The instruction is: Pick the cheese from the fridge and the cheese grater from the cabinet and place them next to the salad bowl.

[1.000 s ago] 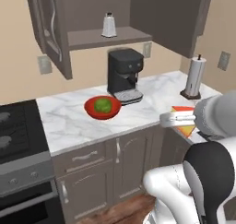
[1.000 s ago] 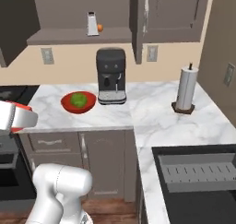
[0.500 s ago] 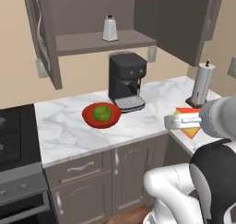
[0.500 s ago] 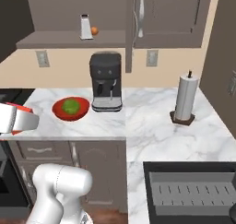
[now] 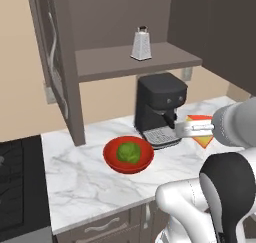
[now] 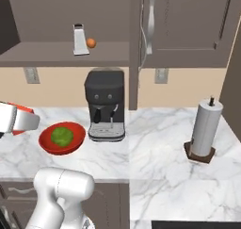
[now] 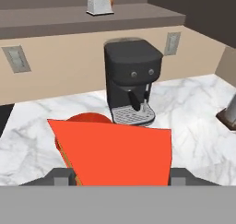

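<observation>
Red rind and yellow-orange flesh tell me the cheese (image 7: 115,154) is in my gripper (image 5: 192,130), whose fingers are pinched on the wedge. From the hand camera its broad red face covers most of the lower picture and hides all but a sliver of the salad bowl (image 5: 128,154) behind it. From the left base camera I see the wedge (image 5: 200,132) held above the marble counter (image 5: 90,182), to the right of the black coffee machine (image 5: 159,109); from the right base camera just a red corner (image 6: 23,111) pokes past the white hand at the frame's left edge.

The red bowl sits on the counter just left of the coffee machine's drip tray, with one green leafy ball (image 5: 128,152) inside it. The cheese grater (image 5: 141,43) stands upright on the cabinet (image 5: 125,59) shelf, above the coffee machine, with a small orange ball (image 6: 91,43) just beside it. The cabinet door (image 5: 50,62) hangs open at the left.

A paper towel roll (image 6: 205,129) stands well to the right on its dark base. Bare marble lies in front of and to the left of the bowl, up to the stovetop (image 5: 20,182). Between the coffee machine and the towel roll the counter is bare too.
</observation>
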